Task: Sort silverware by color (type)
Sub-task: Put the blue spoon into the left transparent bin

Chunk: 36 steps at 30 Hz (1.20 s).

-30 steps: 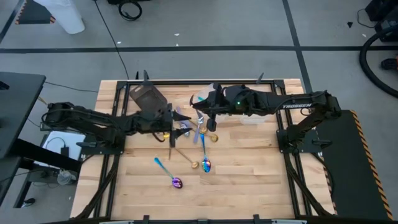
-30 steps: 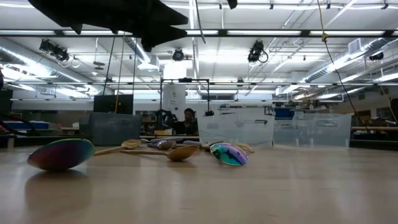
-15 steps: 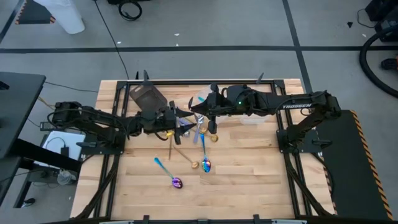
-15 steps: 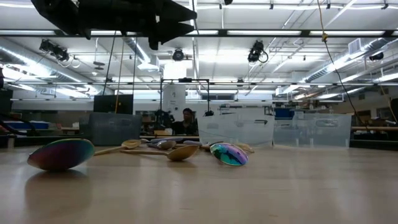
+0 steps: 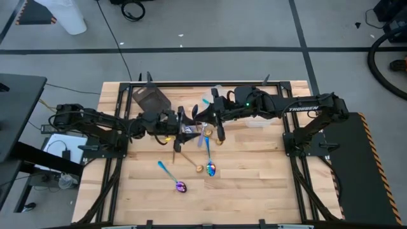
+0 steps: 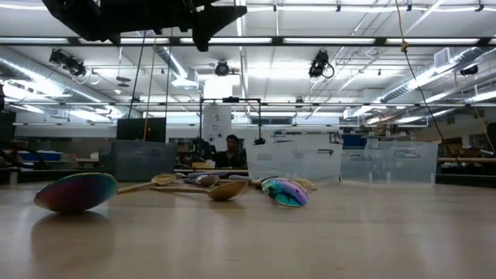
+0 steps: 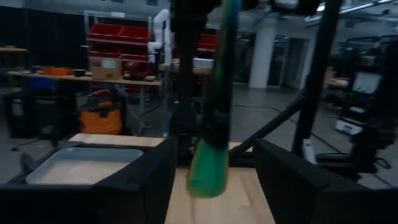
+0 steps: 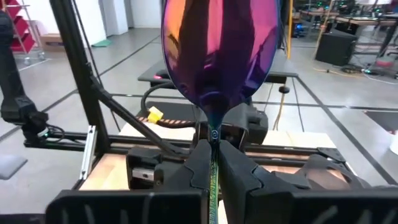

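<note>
Above table centre, both arms meet over scattered spoons. Right gripper [image 8: 213, 163] fingers pinched together on thin neck of iridescent blue-purple spoon [image 8: 219, 53], bowl standing upright before wrist camera. Left gripper [image 7: 214, 168] fingers apart either side of same spoon's teal handle [image 7: 214, 118], contact unclear. On wooden table [image 5: 254, 184]: two iridescent spoons near front, one at [image 5: 180, 186], another at [image 5: 210, 168], gold spoon [image 5: 198, 167] beside latter. Dark plastic tub [image 5: 149, 97] at far left; clear tub [image 5: 254, 122] under right arm.

Right gripper clamped, left still closing, both, nearly meeting
</note>
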### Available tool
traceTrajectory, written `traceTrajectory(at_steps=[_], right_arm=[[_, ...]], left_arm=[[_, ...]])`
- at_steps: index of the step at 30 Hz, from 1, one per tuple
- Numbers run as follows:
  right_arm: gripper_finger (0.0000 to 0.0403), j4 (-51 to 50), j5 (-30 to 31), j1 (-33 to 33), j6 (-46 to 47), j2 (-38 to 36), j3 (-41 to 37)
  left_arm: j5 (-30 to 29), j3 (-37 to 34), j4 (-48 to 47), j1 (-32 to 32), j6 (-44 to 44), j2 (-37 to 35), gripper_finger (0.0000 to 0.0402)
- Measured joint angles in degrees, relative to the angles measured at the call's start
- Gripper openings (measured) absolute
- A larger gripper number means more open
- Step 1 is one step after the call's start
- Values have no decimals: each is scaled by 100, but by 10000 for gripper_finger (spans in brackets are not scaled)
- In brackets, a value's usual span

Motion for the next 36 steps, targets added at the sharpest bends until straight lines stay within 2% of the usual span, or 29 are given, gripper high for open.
traceTrajectory(at_steps=[16, 20, 36], right_arm=[[23, -66, 83, 0, 204, 0, 0], [27, -97, 266, 4, 205, 0, 0], [68, -296, 289, 4, 207, 2, 0]], left_arm=[[-52, 40, -142, 160, -113, 0, 88], [-79, 40, -183, 165, -117, 0, 87], [-87, 43, -267, 166, -137, 0, 89]])
